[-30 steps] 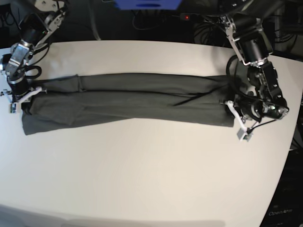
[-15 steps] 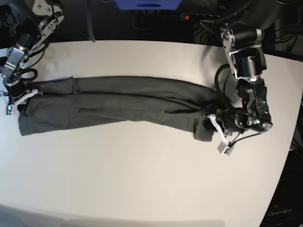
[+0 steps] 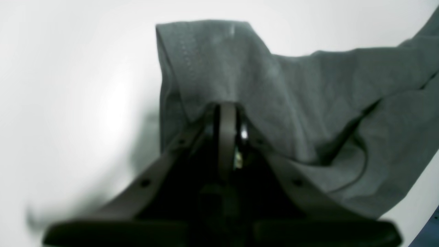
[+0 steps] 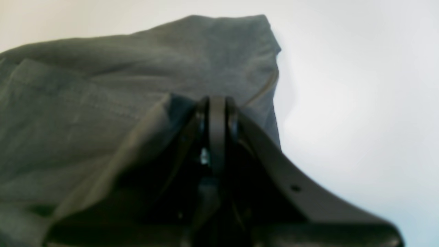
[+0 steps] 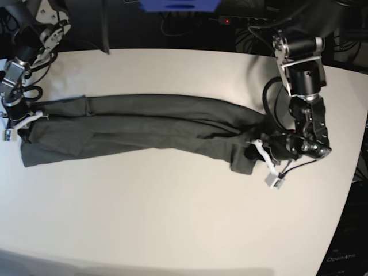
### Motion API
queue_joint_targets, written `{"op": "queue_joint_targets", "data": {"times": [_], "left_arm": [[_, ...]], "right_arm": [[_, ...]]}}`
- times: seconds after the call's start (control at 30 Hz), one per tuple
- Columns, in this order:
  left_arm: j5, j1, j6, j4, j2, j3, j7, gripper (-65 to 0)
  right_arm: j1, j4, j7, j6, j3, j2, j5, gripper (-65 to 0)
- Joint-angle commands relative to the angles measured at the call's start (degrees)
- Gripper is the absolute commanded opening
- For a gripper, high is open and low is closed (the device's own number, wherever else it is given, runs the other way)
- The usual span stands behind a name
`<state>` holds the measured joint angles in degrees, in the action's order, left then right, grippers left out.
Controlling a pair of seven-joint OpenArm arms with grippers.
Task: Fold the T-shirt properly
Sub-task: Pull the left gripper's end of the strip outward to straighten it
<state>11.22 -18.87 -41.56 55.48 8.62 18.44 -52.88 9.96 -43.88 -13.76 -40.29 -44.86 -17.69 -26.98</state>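
- step: end-to-end fold of t-shirt (image 5: 138,123) — left gripper (image 5: 257,153) and right gripper (image 5: 18,123) each clamped on an end
- next: lower left's end to the table, open left gripper

Robotics lab bench: white table (image 5: 172,218), two arm mounts, cable tangle (image 5: 190,23) and power strip (image 5: 236,21) behind, red LED lit.
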Motion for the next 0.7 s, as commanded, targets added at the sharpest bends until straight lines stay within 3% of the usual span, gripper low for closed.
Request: {"op": "queue_joint_targets", "data": {"times": [0.0,0.67], "left_arm": [[-7.2,1.7,1.6,-0.8,1.1,-0.1,-6.9,-63.3],[-7.1,4.2,1.6,-0.3,2.7,0.0,-7.1,-63.3]], "right_arm": [[-0.4,0.7,6.4,0.3,0.2,-0.5,-4.1,-64.7],[-0.8,0.7,6.8,0.3,0.3,0.6,-4.1,-64.7]]}}
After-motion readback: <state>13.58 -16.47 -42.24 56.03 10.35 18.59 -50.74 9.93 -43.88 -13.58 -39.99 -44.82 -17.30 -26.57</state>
